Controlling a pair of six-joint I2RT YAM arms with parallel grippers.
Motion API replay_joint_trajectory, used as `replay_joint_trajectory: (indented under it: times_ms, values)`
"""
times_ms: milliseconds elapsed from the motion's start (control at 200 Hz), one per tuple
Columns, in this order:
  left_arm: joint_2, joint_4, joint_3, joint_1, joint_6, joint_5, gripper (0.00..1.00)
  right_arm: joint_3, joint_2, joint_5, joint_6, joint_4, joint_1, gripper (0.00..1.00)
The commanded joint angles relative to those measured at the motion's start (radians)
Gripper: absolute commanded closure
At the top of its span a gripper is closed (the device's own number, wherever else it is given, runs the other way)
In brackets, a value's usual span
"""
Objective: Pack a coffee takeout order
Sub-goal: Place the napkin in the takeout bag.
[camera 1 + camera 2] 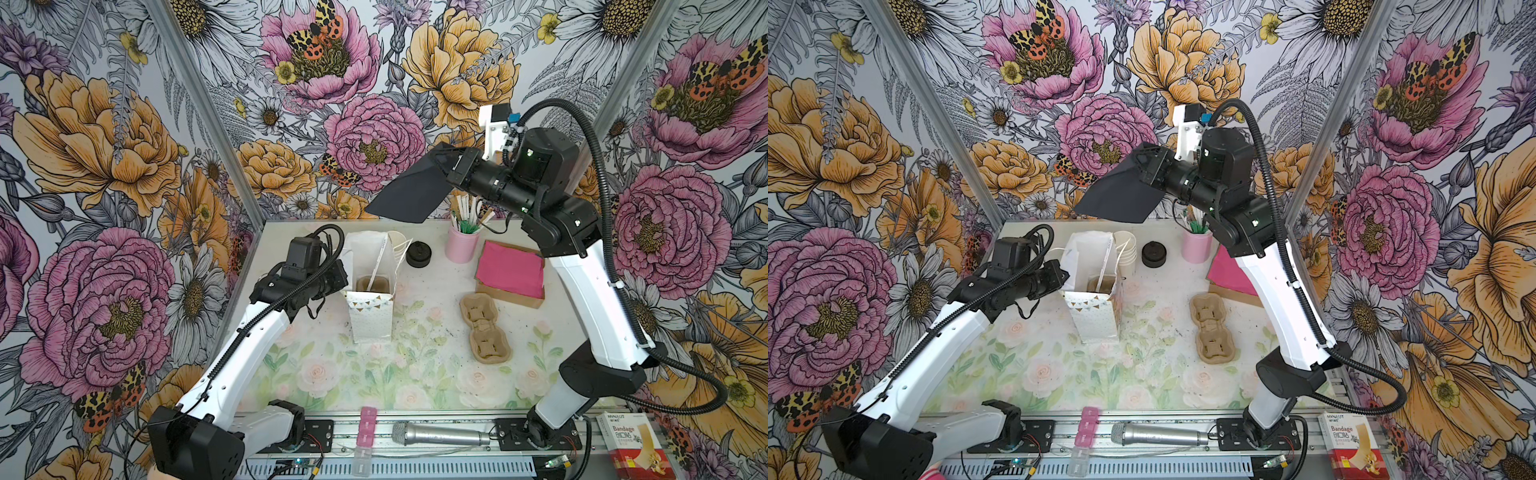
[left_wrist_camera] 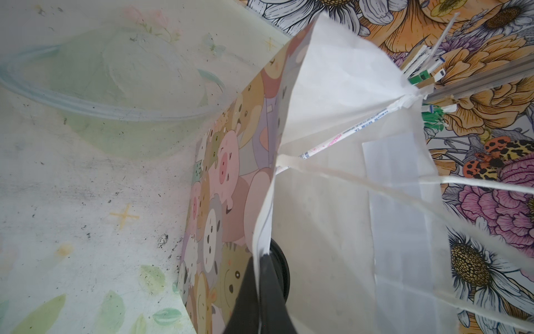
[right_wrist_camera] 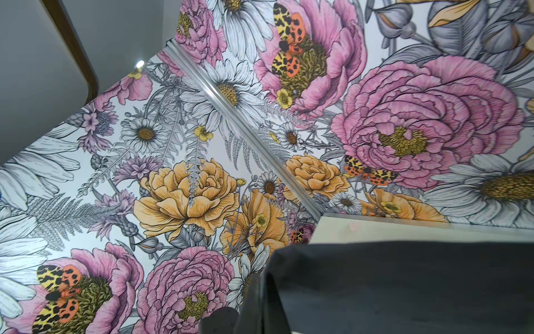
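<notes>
Right gripper (image 1: pixel 451 165) clenches the black napkin (image 1: pixel 409 191) aloft; left gripper (image 2: pixel 261 269) pinches the paper bag (image 1: pixel 371 320) rim. White cups (image 1: pixel 400 245) stand just behind the bag, black lid (image 1: pixel 418 253) between them and the pink straw cup (image 1: pixel 461 245). Box (image 1: pixel 631 446) reads "HYNAUT Bandage"

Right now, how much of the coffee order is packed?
Already in the bag: a straw and a brown tray. In hand: the right gripper holds the black napkin up high, while the left gripper pinches the bag's rim. Left to do: the white cups and black lid sit on the table.
</notes>
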Motion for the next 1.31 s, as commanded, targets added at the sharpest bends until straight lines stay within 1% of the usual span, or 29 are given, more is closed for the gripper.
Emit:
replay_joint_trajectory:
  times_ms: [0, 115, 220, 345, 435, 540, 905, 1086, 1181, 1301]
  values:
    - [-0.018, -0.008, -0.013, -0.011, 0.015, -0.010, 1.00, 0.100, 0.066, -0.037, -0.020, -0.041, 0.051, 1.00]
    - [-0.029, -0.008, -0.020, -0.015, 0.010, -0.020, 1.00, 0.138, 0.109, -0.051, -0.019, -0.043, 0.092, 1.00]
    - [-0.039, -0.008, -0.026, -0.018, 0.009, -0.027, 1.00, 0.147, 0.135, -0.072, -0.016, -0.043, 0.110, 1.00]
    - [-0.047, 0.000, -0.035, -0.018, 0.004, -0.028, 1.00, 0.189, 0.182, -0.130, -0.018, -0.043, 0.121, 1.00]
    - [-0.046, 0.003, -0.039, -0.021, 0.002, -0.028, 1.00, 0.187, 0.202, -0.172, -0.024, -0.044, 0.123, 1.00]
    - [-0.045, 0.008, -0.041, -0.022, 0.002, -0.028, 1.00, 0.147, 0.209, -0.222, -0.048, -0.046, 0.123, 1.00]
    - [-0.046, 0.022, -0.061, -0.020, 0.002, -0.029, 1.00, -0.027, 0.207, -0.335, -0.117, -0.059, 0.114, 1.00]
    - [-0.047, 0.024, -0.065, -0.019, 0.001, -0.026, 1.00, -0.089, 0.173, -0.350, -0.154, -0.063, 0.069, 1.00]
    - [-0.049, 0.024, -0.066, -0.019, 0.001, -0.027, 1.00, -0.142, 0.141, -0.325, -0.194, -0.074, 0.048, 1.00]
    - [-0.048, 0.024, -0.066, -0.019, 0.001, -0.027, 1.00, -0.206, 0.120, -0.282, -0.244, -0.084, 0.051, 1.00]
